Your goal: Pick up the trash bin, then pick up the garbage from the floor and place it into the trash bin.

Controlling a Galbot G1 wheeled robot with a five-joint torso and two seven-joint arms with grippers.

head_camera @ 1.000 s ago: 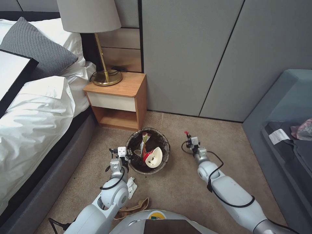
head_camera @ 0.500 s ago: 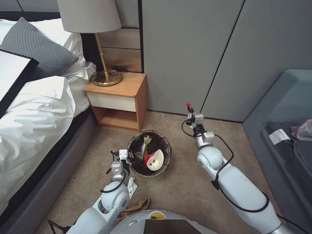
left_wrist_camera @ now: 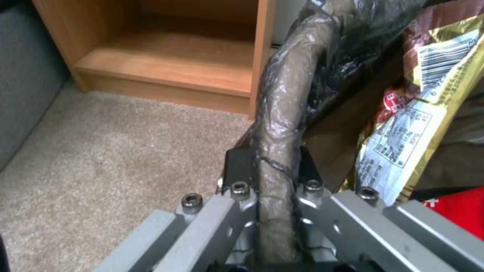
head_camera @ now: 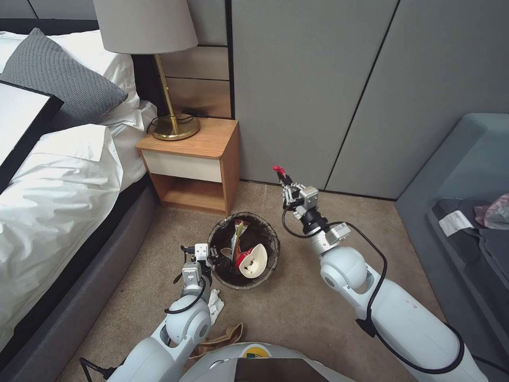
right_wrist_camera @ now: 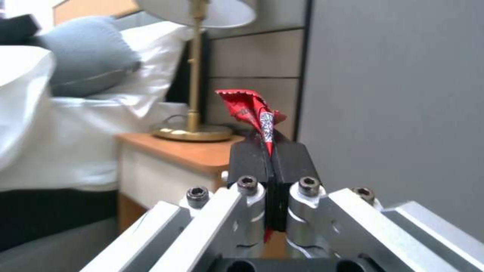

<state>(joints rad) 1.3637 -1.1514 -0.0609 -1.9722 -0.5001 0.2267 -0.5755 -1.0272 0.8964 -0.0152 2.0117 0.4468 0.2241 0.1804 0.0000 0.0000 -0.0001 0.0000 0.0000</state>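
Right wrist view, red scrap (right_wrist_camera: 250,110) pinched in right hand (right_wrist_camera: 271,160)

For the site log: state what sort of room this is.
Most likely a bedroom, perhaps in a hotel: a bed with white linen and a grey pillow, a wooden nightstand carrying a brass lamp, and carpeted floor.

Glossy crinkled plastic bag (left_wrist_camera: 282,102) wraps the trash bin (head_camera: 271,249) rim. Shiny foil wrapper (left_wrist_camera: 418,113) inside. Matt wood nightstand (head_camera: 212,140), rough carpet (head_camera: 286,313), brushed-metal right gripper (right_wrist_camera: 270,155) pinching a crumpled red scrap (right_wrist_camera: 249,109).
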